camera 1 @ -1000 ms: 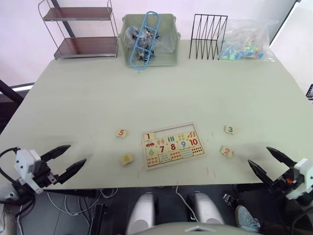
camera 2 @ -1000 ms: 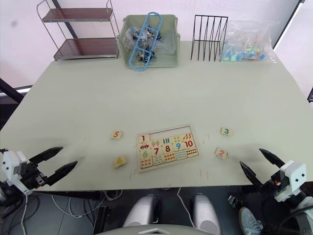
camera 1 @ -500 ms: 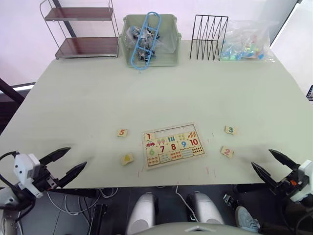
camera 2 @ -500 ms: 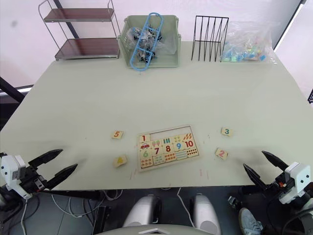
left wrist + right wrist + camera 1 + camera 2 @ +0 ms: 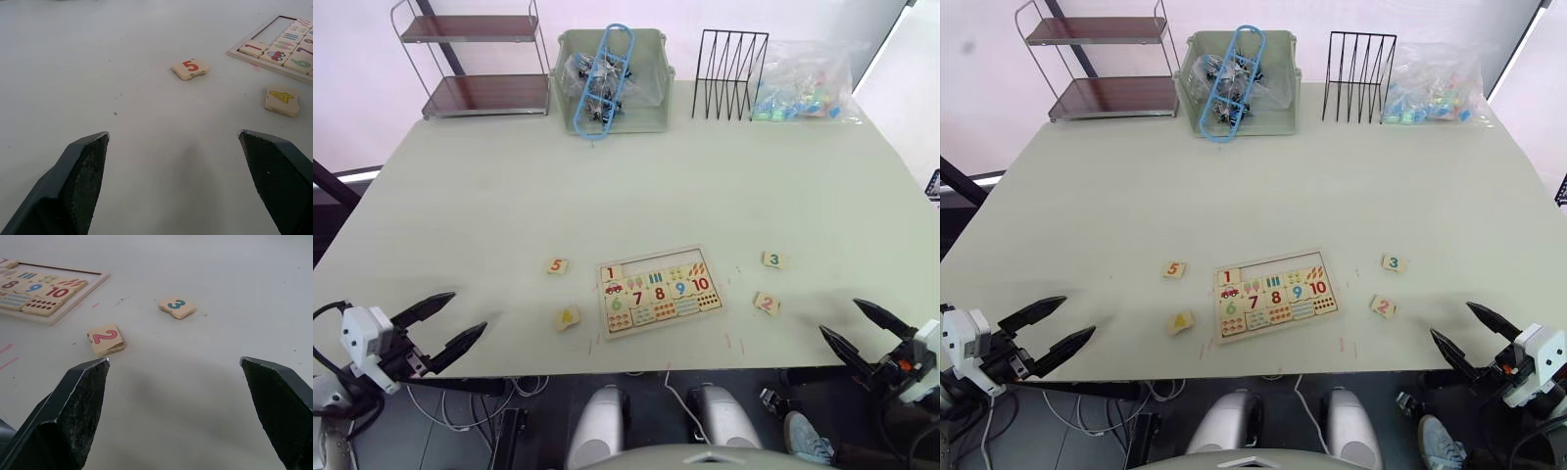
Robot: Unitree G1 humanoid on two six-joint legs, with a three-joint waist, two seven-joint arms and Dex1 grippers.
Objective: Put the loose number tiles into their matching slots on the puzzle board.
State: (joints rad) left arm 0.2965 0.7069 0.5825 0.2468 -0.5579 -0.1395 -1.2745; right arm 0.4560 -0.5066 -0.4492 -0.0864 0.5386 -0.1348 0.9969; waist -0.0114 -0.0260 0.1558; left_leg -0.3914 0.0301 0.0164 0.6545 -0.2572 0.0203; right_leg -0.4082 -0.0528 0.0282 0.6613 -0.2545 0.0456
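The puzzle board (image 5: 658, 290) lies near the table's front edge, with the red 1 tile (image 5: 611, 273) seated at the left end of its top row; the slots (image 5: 651, 265) beside it are bare. Left of the board lie the 5 tile (image 5: 557, 265) and the yellow 4 tile (image 5: 568, 317). To its right lie the 3 tile (image 5: 772, 259) and the 2 tile (image 5: 766, 303). My left gripper (image 5: 446, 322) hovers open at the front left edge, holding nothing. My right gripper (image 5: 853, 324) is open at the front right edge, just short of the 2 tile (image 5: 106, 340).
Along the back edge stand a two-tier shelf (image 5: 475, 59), a pale green bin (image 5: 612, 80) holding a blue clip and bagged items, a black wire rack (image 5: 729, 61) and a bag of colourful plastic pieces (image 5: 803, 83).
Both grippers have barely moved at the table's front edge, staying open. The tiles and the board have not moved.
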